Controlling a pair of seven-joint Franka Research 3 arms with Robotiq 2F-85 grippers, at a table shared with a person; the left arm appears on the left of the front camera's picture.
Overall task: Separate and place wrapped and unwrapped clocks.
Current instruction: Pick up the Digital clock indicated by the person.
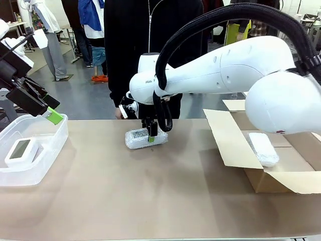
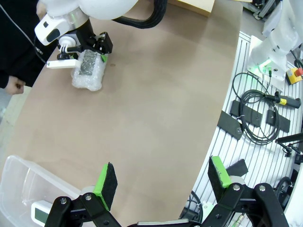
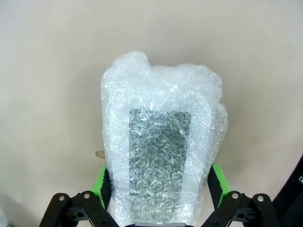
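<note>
I have the right gripper (image 1: 152, 134) down over the wrapped clock (image 1: 145, 138) at the far middle of the table (image 1: 150, 201); in the right wrist view its green pads (image 3: 100, 183) stand one on each side of the bubble-wrapped block (image 3: 161, 151), jaws spread wide, and I cannot tell whether the pads touch the film; the clock lies flat on the table with its grey display face up under the wrap; in the left wrist view I see the same clock (image 2: 88, 71) under the right gripper (image 2: 92, 53), near the table's far edge, with a person's hand (image 2: 14, 85) just off that edge; my left gripper (image 1: 47, 108) hangs above the clear bin (image 1: 50, 150) at the table's left side, jaws wide and holding nothing; in its own view the two fingers (image 2: 106, 182) rise apart over bare tabletop and the bin's corner (image 2: 19, 184); the bare clock (image 1: 21, 150) rests in the bin, display face up; I also see it at the bottom left of the left wrist view (image 2: 42, 212); the other wrapped clock (image 1: 263, 149) lies in the open cardboard box (image 1: 235, 145) at the right side, well apart from the one under the right gripper; a person in dark clothes (image 1: 125, 45) stands at the far side behind the right arm.
</note>
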